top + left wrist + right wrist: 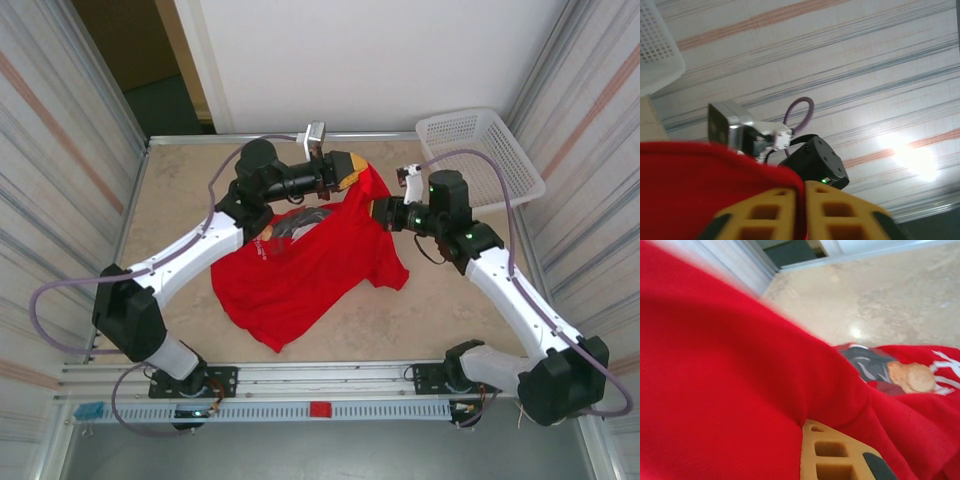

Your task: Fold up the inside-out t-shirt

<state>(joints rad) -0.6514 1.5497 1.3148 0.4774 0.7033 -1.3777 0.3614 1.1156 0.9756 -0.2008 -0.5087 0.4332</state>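
My left gripper [352, 170] and right gripper [383, 212] both clench the raised far edge of the inside-out t-shirt [310, 265] sprawled on the tabletop [440, 310], and a thin pinch could slip, bunching the fold.

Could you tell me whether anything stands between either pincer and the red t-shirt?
Nothing visible does. Cloth of the t-shirt lies between the fingers of the left pincer, and the right pincer presses into it.
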